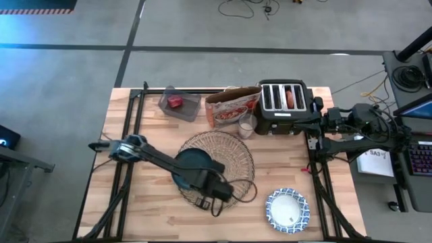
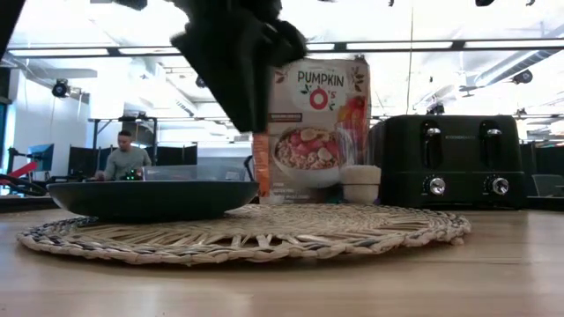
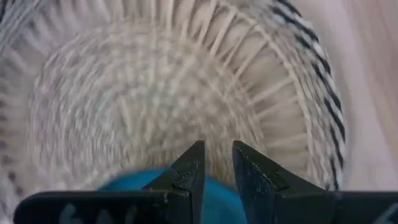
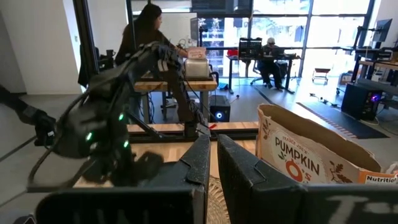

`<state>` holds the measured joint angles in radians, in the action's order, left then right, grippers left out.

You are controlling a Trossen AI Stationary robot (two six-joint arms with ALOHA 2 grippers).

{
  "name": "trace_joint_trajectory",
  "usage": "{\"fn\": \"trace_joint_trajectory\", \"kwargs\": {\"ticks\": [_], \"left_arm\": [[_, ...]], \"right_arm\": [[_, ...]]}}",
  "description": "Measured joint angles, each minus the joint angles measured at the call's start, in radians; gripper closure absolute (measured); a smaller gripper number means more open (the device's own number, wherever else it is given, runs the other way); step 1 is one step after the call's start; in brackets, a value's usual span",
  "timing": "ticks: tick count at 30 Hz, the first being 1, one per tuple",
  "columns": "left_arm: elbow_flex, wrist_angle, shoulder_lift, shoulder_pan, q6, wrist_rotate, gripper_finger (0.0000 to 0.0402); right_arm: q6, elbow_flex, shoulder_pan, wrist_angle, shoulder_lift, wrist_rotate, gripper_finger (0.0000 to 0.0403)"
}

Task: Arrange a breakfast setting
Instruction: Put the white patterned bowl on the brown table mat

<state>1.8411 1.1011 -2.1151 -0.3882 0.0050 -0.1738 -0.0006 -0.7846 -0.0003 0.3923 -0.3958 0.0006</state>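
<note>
Left tool (image 1: pixel 202 181): I've got it low over the near-left part of the placemat (image 1: pixel 233 150), fingers narrowly parted and clear of the rim of the dark teal plate (image 1: pixel 187 162), as far as I can judge.
Plate: sits on the mat, left of its centre in the high view, just up-left of my tool.
Key relation: mat centre lies right of the plate, so I'd slide that way.
Bowl (image 1: pixel 287 208): lower right on the tabletop (image 1: pixel 135 202), well apart, nearer the right arm.
Glass (image 1: pixel 247 126): beside the toaster (image 1: pixel 289 106).
Right tool (image 4: pixel 211 163): pressed together, parked by the toaster.
</note>
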Motion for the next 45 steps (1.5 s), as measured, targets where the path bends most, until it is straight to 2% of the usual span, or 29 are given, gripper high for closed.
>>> {"fn": "trace_joint_trajectory", "kwargs": {"ticks": [3, 10, 18, 25, 29, 34, 37, 41, 45], "left_arm": [[-0.11, -0.029, 0.129, -0.003, -0.062, -0.017, 0.0335], [-0.428, -0.26, 0.45, -0.011, -0.153, -0.032, 0.0335], [-0.743, -0.535, 0.808, -0.028, -0.218, -0.159, 0.0335], [-0.987, -0.797, 1.037, -0.047, -0.233, -0.159, 0.0335], [-1.094, -0.892, 1.12, -0.052, -0.233, -0.158, 0.0335], [-1.178, -0.928, 1.193, -0.052, -0.229, -0.158, 0.0335], [-1.203, -0.961, 1.214, -0.052, -0.207, -0.158, 0.0335], [-1.226, -0.998, 1.211, -0.052, -0.187, -0.159, 0.0335], [-1.227, -1.01, 1.183, -0.052, -0.186, -0.159, 0.0335]], "right_arm": [[0.0, 0.0, 0.0, 0.0, 0.0, 0.0, 0.038], [0.0, 0.0, 0.0, 0.0, 0.0, 0.0, 0.038], [0.0, 0.0, 0.0, 0.0, 0.0, 0.0, 0.038], [0.0, 0.0, 0.0, 0.0, 0.0, 0.0, 0.038], [0.0, 0.0, 0.0, 0.0, 0.0, 0.0, 0.038], [0.0, 0.0, 0.0, -0.041, 0.0, 0.0, 0.038], [0.015, 0.0, 0.0, -0.047, -0.004, 0.0, 0.038], [0.112, 0.0, 0.0, -0.077, -0.033, 0.0, 0.038], [0.09, 0.0, 0.0, -0.126, -0.095, 0.015, 0.038]]}}
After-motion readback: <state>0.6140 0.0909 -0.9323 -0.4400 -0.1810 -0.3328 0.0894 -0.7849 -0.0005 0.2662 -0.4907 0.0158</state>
